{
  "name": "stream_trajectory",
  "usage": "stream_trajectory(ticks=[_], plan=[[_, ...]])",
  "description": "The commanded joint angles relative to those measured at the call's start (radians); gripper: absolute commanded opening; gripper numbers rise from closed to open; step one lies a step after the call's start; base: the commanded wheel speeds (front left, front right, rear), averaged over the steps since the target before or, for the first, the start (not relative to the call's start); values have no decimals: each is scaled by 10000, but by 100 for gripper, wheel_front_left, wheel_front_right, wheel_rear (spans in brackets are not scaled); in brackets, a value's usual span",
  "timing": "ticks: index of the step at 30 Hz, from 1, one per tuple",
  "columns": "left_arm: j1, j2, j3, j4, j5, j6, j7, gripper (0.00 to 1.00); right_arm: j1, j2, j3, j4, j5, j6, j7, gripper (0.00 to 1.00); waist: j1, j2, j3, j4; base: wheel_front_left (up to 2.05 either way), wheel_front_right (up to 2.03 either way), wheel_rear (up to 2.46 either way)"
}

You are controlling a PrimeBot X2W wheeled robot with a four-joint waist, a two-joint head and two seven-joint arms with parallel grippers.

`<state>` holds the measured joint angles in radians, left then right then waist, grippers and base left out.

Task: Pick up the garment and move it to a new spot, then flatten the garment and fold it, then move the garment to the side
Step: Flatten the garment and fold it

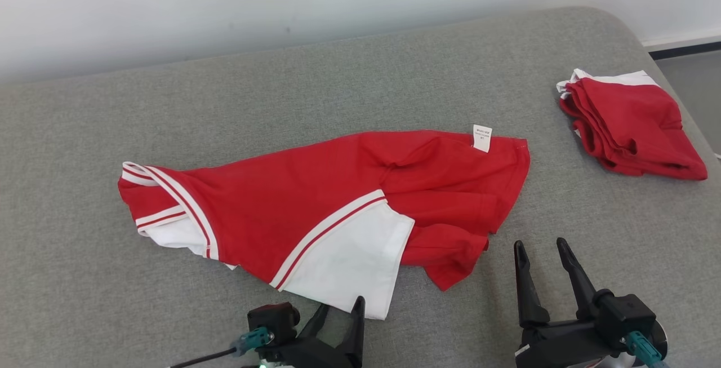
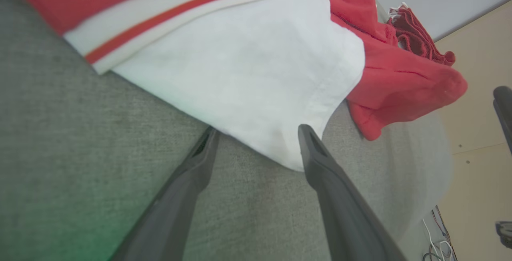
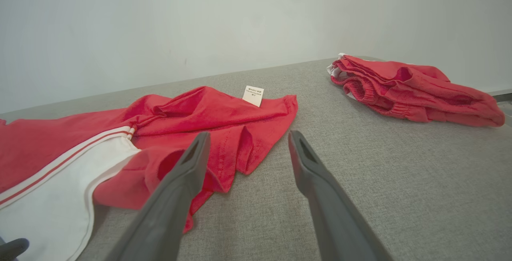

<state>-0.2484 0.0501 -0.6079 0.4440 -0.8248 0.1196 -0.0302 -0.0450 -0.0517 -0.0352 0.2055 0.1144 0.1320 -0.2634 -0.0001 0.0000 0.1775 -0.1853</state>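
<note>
The garment (image 1: 315,204), a red piece with white panels and red-white stripes, lies rumpled across the middle of the grey cushion; a small white label (image 1: 482,137) sticks up at its far right edge. My left gripper (image 1: 341,314) stands open at the bottom, its fingertips right at the near white corner (image 2: 280,133) of the garment, nothing between them. To the right of the garment's red hem (image 3: 240,149), my right gripper (image 1: 542,255) is open above bare cushion, fingers pointing away from me.
A second red garment (image 1: 631,123), folded, rests at the far right of the grey cushion (image 1: 84,278), close to its rounded edge. A white wall (image 1: 225,1) runs behind. Floor shows past the right edge.
</note>
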Motion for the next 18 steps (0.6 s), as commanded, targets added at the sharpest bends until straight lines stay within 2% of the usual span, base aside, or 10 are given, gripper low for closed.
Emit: stream_trajectory(ticks=[1,7,8,9,10,14,18], plan=[[-58,1,-183,281,-152,121,134,100,-84,32,63,-9,66,-23,-14,100,1,0,42,-88,0,0,0],[-535,2,-876,927,-119,231,25,100,-65,30,45,-26,55,-23,-14,100,1,0,98,-217,0,0,0],[-614,-1,-1001,1042,9,268,-7,50,-51,30,26,-26,44,-23,-14,100,1,0,101,-218,0,0,0],[-660,1,-1092,1116,65,275,-88,16,-34,32,0,-31,33,-23,-14,100,1,0,98,-208,0,0,0],[-707,5,-1182,1212,135,280,-130,0,-7,32,-29,-35,23,-23,-14,100,1,0,89,-186,0,0,0],[-863,29,-1352,1416,431,266,-356,0,55,30,-116,-39,-7,-23,-14,100,1,0,32,-32,0,0,0],[-917,256,-1399,1423,727,436,-651,0,85,32,-46,-10,-11,-23,-14,100,1,0,-88,253,0,0,0]])
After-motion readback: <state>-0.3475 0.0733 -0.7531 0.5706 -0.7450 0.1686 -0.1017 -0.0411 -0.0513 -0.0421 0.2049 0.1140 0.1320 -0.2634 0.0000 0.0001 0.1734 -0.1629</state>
